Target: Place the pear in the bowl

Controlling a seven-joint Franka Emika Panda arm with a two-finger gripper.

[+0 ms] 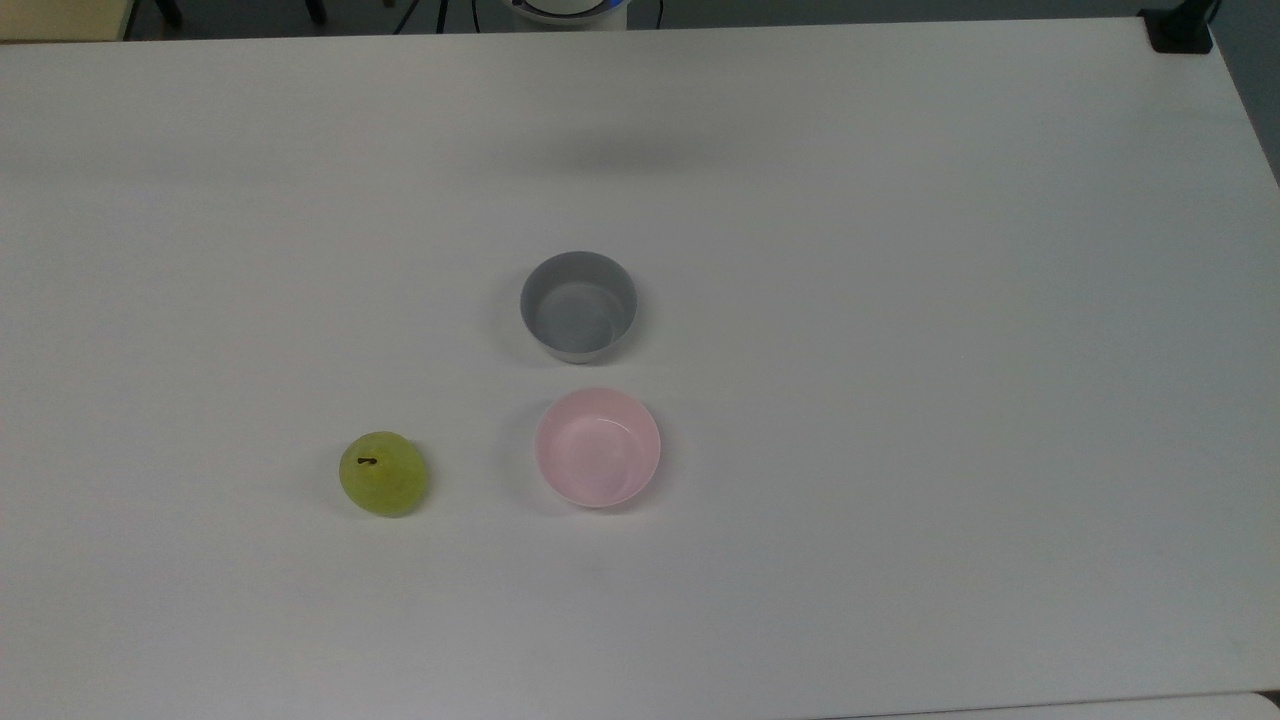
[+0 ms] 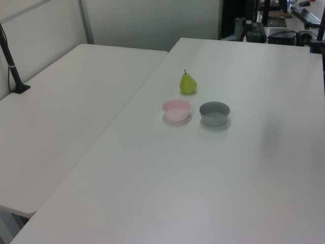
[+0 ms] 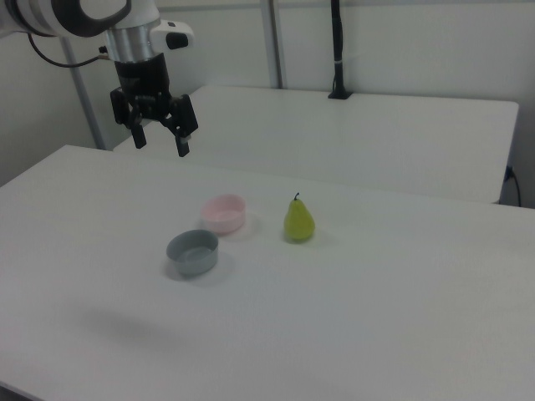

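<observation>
Sitting empty, the bowl [image 1: 597, 447] has the pear [image 1: 384, 474] nearby; the claw [image 3: 160, 139] hangs wide.

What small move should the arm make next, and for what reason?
Probably carry the gripper across and down toward the pear. The gripper hangs open and empty, high above the table, while the pear stands upright on it beside the pink bowl, which holds nothing.
</observation>
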